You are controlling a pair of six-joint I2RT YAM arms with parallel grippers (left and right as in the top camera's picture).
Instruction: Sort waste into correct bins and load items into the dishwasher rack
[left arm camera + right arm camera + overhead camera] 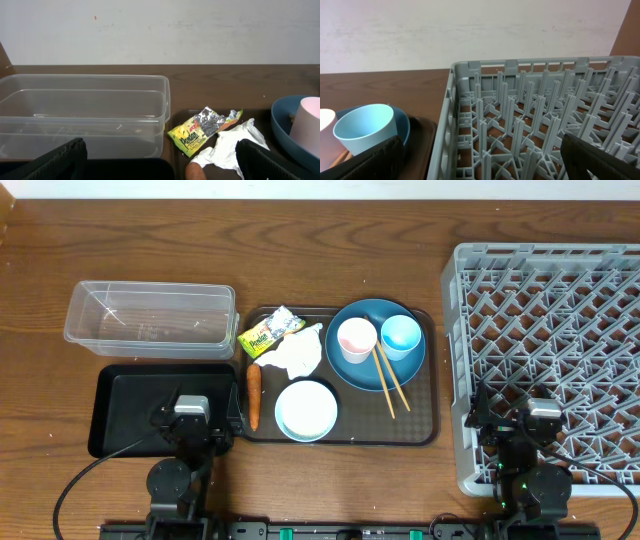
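Both left tool (162, 162) and right tool (480, 157) hang released and empty, parked over black tray (125, 395) and dishwasher rack (560, 300), each seemingly near its work

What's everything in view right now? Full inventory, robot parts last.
table: 1, brown wood, under everything
dishwasher rack: 1, grey, far right
clear tub: 1, transparent, upper left, empty
black tray: 1, black, lower left
serving tray: 1, brown, centre
snack wrapper: 1, yellow-green, serving tray's back-left corner
tissue: 1, white, crumpled, beside the snack wrapper
carrot: 1, orange, serving tray's left edge
bowl: 1, white, serving tray's front
plate: 1, blue, serving tray's right half
pink cup: 1, pink, on plate, left
light blue cup: 1, light blue, on plate, right
chopsticks: 2, wooden, across plate rim onto serving tray
left gripper: 1, black, open, over black tray
right gripper: 1, black, open, over rack's front-left corner
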